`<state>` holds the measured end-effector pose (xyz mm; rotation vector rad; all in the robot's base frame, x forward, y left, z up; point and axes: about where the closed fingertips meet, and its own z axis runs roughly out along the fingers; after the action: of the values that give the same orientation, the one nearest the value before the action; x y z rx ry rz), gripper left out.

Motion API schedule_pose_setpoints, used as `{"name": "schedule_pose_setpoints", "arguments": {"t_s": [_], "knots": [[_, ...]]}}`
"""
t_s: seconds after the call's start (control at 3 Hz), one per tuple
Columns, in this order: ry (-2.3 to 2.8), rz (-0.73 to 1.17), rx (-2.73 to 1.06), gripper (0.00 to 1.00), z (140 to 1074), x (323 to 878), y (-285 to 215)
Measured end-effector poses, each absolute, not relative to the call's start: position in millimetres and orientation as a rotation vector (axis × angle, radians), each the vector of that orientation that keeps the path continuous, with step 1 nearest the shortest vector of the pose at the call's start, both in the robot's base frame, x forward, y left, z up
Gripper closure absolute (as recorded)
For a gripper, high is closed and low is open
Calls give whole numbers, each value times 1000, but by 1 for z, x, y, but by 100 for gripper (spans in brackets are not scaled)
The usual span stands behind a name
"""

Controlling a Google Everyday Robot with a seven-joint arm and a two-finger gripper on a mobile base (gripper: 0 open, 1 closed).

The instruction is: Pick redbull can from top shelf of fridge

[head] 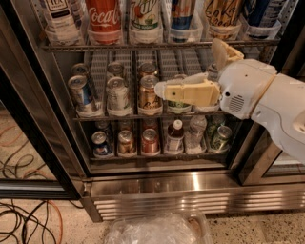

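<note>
Gripper (189,66) sat in front of the fridge (190,190), at the middle rack (119,116), below the top shelf (157,45). Its fingers (190,91) were spread wide and held nothing: one cream finger lay level, pointing left; the other angled up, its tip reaching the top shelf's front wire. The level finger's tip showed just beside a gold can (148,93); contact was unclear. White arm (271,100) entered from the right and covered the racks' right side.

Redbull can (183,12) stood upright on the top shelf in a clear front holder, blue and silver with a red mark, its top cut off by the frame edge. It sat above the gripper, between the two fingers' tips, apart from both. Left of it in the same row were a green-labelled bottle (144,16), a Coca-Cola bottle (103,16) and a tea bottle (59,19); a gold-patterned can (223,14) stood to its right.

The middle rack carried a blue-and-silver soda can (80,93) and a silver can (116,95). The lower rack (143,155) carried small cans and two small bottles. On the speckled floor, cables (24,224) lay at left and a clear plastic container (157,231) sat at bottom centre.
</note>
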<state>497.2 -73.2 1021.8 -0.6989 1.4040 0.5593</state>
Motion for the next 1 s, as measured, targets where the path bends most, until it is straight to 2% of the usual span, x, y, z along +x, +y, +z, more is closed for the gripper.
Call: {"name": "schedule_pose_setpoints", "arguments": {"t_s": [1.0], "knots": [[1337,468,-621,0,1033,507,-94]]}}
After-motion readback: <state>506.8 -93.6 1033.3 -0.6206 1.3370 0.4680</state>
